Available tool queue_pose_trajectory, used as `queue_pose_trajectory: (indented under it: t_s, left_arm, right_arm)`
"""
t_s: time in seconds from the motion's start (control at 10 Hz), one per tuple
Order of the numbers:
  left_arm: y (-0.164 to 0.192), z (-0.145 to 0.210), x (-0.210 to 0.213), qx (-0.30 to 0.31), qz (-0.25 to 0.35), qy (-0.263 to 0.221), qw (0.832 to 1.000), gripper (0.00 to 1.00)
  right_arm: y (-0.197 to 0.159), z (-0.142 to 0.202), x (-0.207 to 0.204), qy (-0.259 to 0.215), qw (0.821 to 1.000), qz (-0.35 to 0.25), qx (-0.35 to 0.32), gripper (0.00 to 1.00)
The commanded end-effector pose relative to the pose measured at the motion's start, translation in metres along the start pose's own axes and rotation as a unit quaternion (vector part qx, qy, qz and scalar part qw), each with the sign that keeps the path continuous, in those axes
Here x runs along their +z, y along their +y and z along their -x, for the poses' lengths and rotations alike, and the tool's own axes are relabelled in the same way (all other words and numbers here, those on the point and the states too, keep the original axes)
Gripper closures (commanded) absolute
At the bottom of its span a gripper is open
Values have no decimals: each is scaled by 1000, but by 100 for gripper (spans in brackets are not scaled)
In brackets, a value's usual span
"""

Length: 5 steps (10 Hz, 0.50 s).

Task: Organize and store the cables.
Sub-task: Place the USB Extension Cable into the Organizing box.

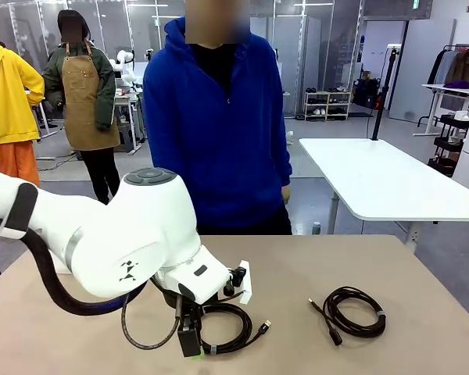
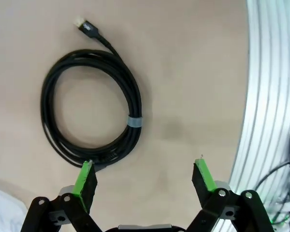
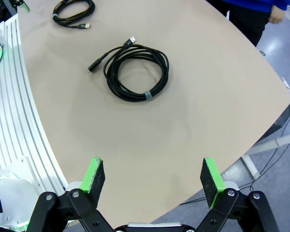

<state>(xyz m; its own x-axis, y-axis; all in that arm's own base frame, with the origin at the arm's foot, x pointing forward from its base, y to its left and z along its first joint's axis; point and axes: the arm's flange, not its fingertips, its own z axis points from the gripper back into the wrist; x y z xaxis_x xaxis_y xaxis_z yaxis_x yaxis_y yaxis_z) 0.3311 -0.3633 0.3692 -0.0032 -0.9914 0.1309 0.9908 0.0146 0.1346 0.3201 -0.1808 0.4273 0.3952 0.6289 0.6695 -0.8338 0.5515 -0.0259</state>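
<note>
Left claw (image 2: 144,168) is wide open and empty, hovering over the left cable coil (image 2: 131,96) on the bench (image 2: 193,72), with one finger above the coil's near edge. I'd shift until the jaws straddle the strands by the grey band (image 2: 134,121), then drop and pinch all the loops. Right claw (image 3: 152,164) is wide and empty, with the right cable coil (image 3: 146,95) well ahead.

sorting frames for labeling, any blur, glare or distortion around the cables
Front view: even room light, no glare, right cable crisp. Left wrist view: left cable sharp, faint shadow beside it on the table. Right wrist view: wide-angle lens bows the table edge; soft shadow near the right cable.
</note>
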Motion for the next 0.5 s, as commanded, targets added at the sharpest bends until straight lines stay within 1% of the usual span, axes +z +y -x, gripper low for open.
queue_pose_trajectory:
  t_s: [0.0, 0.2, 0.3, 0.4]
  left_arm:
    - [-1, 4, 3, 14, 0, -2, 1000, 0]
    - [-1, 4, 3, 14, 0, -2, 1000, 0]
    - [0, 0, 0, 3, 0, 0, 1000, 0]
    - [5, -9, -10, -15, 18, -9, 1000, 0]
  right_arm:
    - [1, 0, 1, -6, 1000, 1, -1, 0]
    - [1, 0, 1, -6, 1000, 1, -1, 0]
    - [1, 0, 1, -6, 1000, 1, -1, 0]
    - [1, 0, 1, -6, 1000, 1, -1, 0]
